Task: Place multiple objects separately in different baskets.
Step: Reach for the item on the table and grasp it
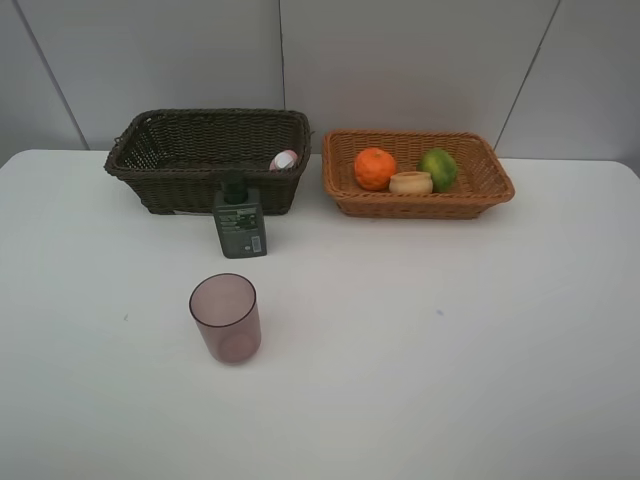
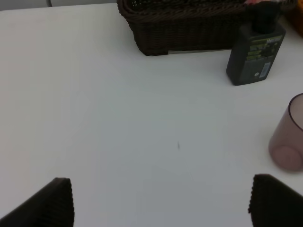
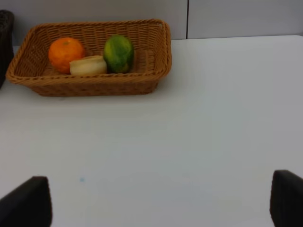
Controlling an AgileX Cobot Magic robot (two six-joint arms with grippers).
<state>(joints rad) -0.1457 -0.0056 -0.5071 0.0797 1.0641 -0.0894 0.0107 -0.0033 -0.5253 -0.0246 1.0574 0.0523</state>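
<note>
The dark brown basket (image 1: 205, 150) stands at the back left; a pink white-capped bottle (image 1: 284, 159) lies in its right end. To its right, the light orange-brown basket (image 1: 417, 172) holds an orange (image 1: 374, 168), a green citrus (image 1: 438, 168) and a pale yellow round fruit (image 1: 411, 183). A dark green pump bottle (image 1: 240, 222) stands upright just in front of the dark basket. A translucent mauve cup (image 1: 225, 318) stands upright nearer the front. My left gripper (image 2: 163, 201) is open and empty above bare table, well short of the pump bottle (image 2: 255, 52) and cup (image 2: 289, 137). My right gripper (image 3: 158, 201) is open and empty, well short of the light basket (image 3: 90, 82).
A white table (image 1: 450, 330) carries everything, and a grey panelled wall stands close behind the baskets. Neither arm shows in the exterior high view.
</note>
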